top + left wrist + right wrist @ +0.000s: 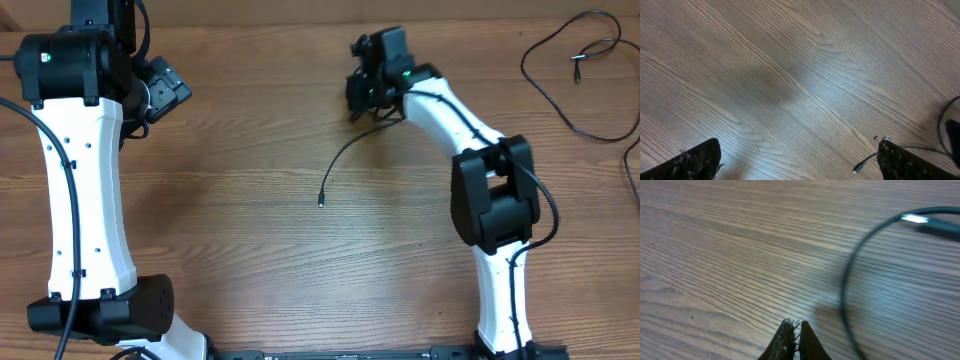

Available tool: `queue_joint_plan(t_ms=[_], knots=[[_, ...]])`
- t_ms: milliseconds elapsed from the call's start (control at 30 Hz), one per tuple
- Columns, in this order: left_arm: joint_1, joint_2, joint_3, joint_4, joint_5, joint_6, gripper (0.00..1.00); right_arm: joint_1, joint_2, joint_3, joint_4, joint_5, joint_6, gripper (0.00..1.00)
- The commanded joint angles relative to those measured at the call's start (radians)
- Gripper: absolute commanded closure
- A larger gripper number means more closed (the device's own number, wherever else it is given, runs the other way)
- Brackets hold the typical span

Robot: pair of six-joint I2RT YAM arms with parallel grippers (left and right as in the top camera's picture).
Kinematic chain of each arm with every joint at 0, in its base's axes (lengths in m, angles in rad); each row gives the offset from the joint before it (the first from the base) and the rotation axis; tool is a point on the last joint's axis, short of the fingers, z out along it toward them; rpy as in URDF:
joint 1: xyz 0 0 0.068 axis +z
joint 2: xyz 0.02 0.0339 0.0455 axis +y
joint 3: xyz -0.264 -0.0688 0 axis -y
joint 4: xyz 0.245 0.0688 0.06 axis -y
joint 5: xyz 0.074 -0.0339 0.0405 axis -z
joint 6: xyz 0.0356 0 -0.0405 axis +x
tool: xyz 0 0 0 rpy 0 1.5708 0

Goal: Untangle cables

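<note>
Brown wood is the surface (pixel 250 260).

From above, the middle cable (pixel 340 160) runs from under the right claw (pixel 365 95) down to its small plug. The far cable (pixel 576 62) lies well apart, in the top right corner. The left claw (pixel 165 85) hangs near the top left, touching neither.

The left wrist view shows the left claw (pixel 799 150) spread wide and holding nothing. The middle cable's (pixel 865 162) tip peeks in low on the right.

In the right wrist view, the right claw (pixel 794 327) is pinched together. The middle cable (pixel 844 295) bends just beside it, and I cannot tell if it is held.

The two cables no longer cross, so I think the job is almost done. What is left may be laying them out straight.

I can read no words or brand names.
</note>
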Motion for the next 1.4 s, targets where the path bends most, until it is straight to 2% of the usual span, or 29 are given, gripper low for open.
queue_joint_plan(t_ms=[0,400,600,767,967,1067,1200,1267,1367], knots=[[-0.007,0.006,0.002,0.002,-0.01,-0.003,0.0,0.036,-0.006,-0.048,0.06,0.047,0.004,0.95],[-0.007,0.006,0.002,0.002,-0.01,-0.003,0.0,0.037,0.069,-0.105,0.254,0.177,0.004,0.96],[-0.007,0.006,0.002,0.002,-0.01,-0.003,0.0,-0.01,0.076,-0.105,0.239,0.229,0.004,0.96],[-0.007,0.006,0.002,0.002,-0.01,-0.003,0.0,-0.14,0.076,-0.107,0.113,0.241,0.004,0.96],[-0.007,0.006,0.002,0.002,-0.01,-0.003,0.01,-0.269,0.076,-0.104,0.062,0.239,-0.011,0.96],[-0.007,0.006,0.002,0.002,-0.01,-0.003,0.01,-0.309,0.055,-0.06,0.016,0.206,-0.061,0.96],[-0.007,0.006,0.002,0.002,-0.01,-0.003,0.0,-0.32,-0.04,0.058,-0.148,0.195,-0.059,0.95],[-0.007,0.006,0.002,0.002,-0.01,-0.003,0.01,-0.307,-0.092,0.1,-0.281,0.15,-0.044,0.83],[-0.007,0.006,0.002,0.002,-0.01,-0.003,0.0,-0.276,-0.157,0.107,-0.472,0.008,-0.04,0.82]])
